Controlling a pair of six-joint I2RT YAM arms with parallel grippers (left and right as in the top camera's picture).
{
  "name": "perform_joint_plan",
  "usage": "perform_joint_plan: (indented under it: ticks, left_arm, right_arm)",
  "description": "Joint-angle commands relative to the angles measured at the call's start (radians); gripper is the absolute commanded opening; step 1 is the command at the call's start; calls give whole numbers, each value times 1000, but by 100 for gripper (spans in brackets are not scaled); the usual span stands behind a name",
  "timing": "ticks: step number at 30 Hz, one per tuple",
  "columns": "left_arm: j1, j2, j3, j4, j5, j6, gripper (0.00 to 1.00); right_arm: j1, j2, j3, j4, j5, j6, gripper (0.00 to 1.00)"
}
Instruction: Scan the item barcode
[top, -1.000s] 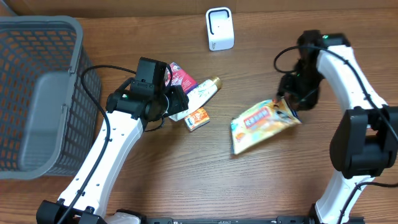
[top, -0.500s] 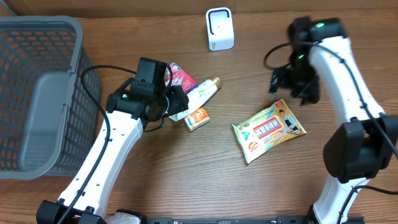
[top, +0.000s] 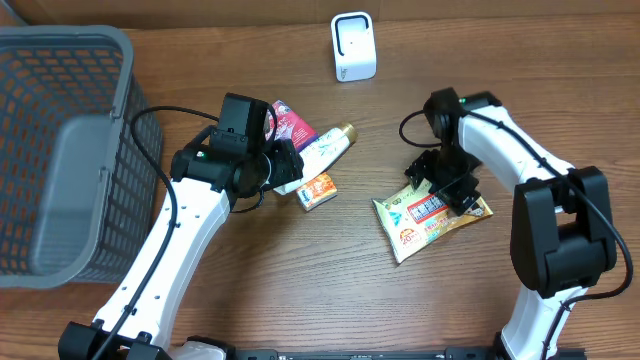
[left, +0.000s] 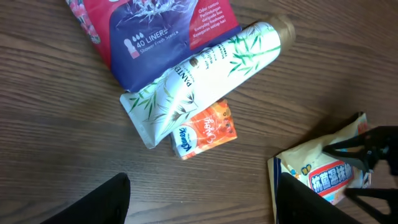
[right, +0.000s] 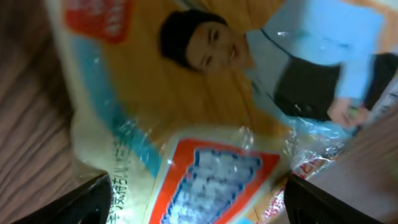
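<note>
Overhead: my right gripper (top: 447, 185), the nearer one, hangs directly over the snack packet (top: 420, 228), whose long axis slants beneath it. Right wrist: jaws wide, holding nothing. Left wrist: left gripper (left: 205, 199) open, empty; the packet lies off to its right.

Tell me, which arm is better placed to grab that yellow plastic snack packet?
Right. The right gripper hangs open directly over the yellow plastic snack packet; the left gripper is by the white bamboo-print tube.
</note>
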Motion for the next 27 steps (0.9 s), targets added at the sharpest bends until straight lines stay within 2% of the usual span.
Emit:
perform_joint_plan:
  ticks: [1,5,8,9,11,15,18,19,27]
  left_arm:
    - [5,2,0,4,-14,5,67]
    - [5,2,0,5,-14,5,68]
    - [5,2,0,5,-14,5,68]
    - [5,2,0,4,-14,5,68]
    - [5,2,0,4,-14,5,68]
    - [5,2,0,5,-14,5,69]
    - [5,2,0,5,-14,5,69]
    - [5,2,0,5,-14,5,69]
    - [5,2,0,5,-14,4,68]
  right_arm:
    - [10,-18,-69,46,-32,84,91]
    - [10,-18,-146,137,-66,85,93]
    - [10,-18,-196,209,-85,117,83]
    - [10,-18,-204,227,-90,117,76]
    - [10,-18,-213,254,-87,115,49]
    - [9,-18,-209,262,-68,102,35]
    - [7,-18,-190,282,-72,44,15]
    - [7,-18,-174,286,-76,-4,4]
    - [8,-18,57,278,-76,-234,4]
